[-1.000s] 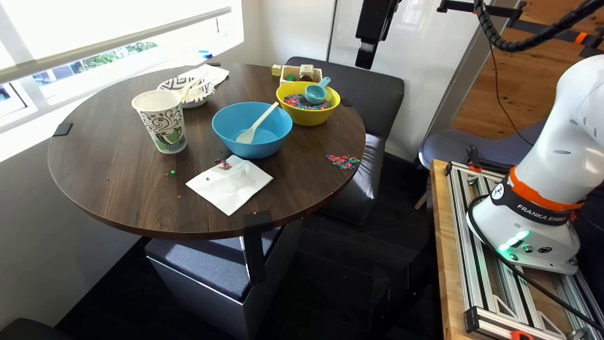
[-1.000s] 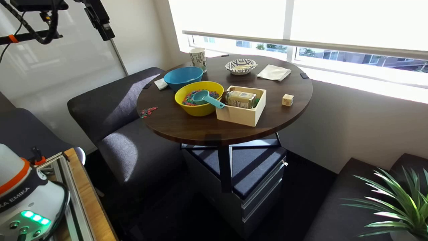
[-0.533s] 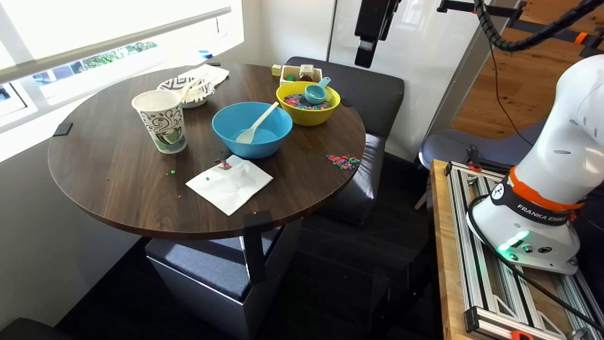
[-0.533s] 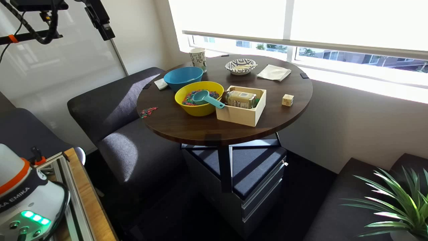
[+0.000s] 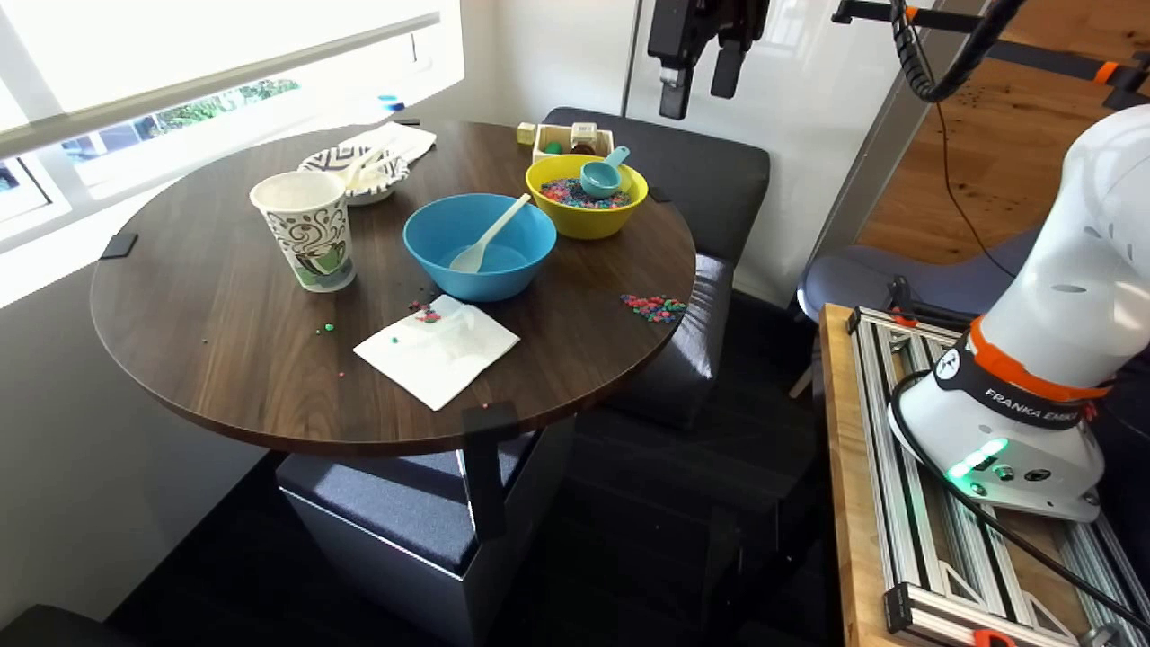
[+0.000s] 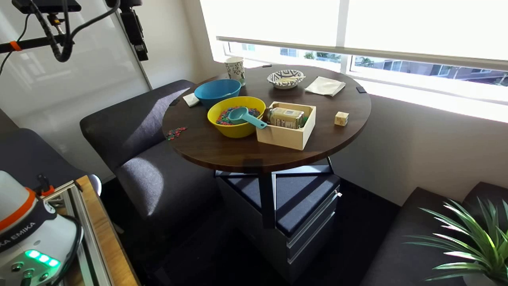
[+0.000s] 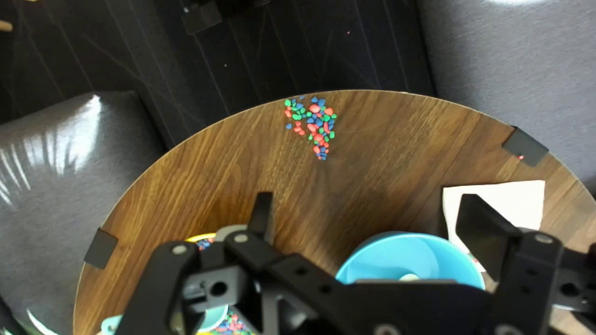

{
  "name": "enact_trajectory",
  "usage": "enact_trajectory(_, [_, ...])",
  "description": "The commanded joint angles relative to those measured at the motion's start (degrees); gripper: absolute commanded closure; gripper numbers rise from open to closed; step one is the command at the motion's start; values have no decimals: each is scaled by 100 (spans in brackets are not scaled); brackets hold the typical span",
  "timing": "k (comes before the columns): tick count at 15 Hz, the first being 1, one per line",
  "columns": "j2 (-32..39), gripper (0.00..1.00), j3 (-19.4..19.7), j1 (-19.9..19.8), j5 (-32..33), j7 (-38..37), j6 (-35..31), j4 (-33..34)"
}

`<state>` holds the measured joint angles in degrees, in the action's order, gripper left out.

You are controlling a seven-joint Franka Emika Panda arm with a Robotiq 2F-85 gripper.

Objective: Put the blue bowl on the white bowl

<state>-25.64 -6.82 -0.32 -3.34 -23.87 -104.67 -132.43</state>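
The blue bowl (image 5: 474, 280) stands upright on the round table with a pale spoon (image 5: 490, 238) leaning in it. It also shows in an exterior view (image 6: 214, 89) and in the wrist view (image 7: 396, 256), partly hidden by the gripper body. The white bowl (image 5: 382, 191), with dark patterned markings, stands farther back with pale utensils in it. It also shows in an exterior view (image 6: 278, 82); in the wrist view I cannot see it. My gripper (image 5: 700, 93) is high above the table, apart from both bowls. In the wrist view the gripper (image 7: 368, 200) is open, its fingers wide apart and nothing between them.
A yellow bowl (image 5: 584, 226) with colored bits and a teal scoop (image 6: 240, 115) stands beside the blue bowl. A wooden box (image 6: 283, 136), patterned cup (image 5: 310, 234), napkins (image 5: 440, 355), small block (image 6: 341, 118) and loose bits (image 5: 654, 308) are on the table (image 5: 243, 350).
My gripper has turned, so both fingers now show apart in an exterior view, and it has shifted slightly. The cable on the arm has swung. The bowls have not moved.
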Motion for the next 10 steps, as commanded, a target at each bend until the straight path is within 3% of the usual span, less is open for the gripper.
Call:
enact_trajectory(1, [300,0,260,-151,-580,-309,-181,-123])
enact_trajectory(2, [345,0,347,-146,-840,-281,-187,-127])
enact_trajectory(3, [248,0,229,-157,-446,-157,-60,-51])
enact_trajectory(10, [385,0,338,-186,-709,-184,-76,-54])
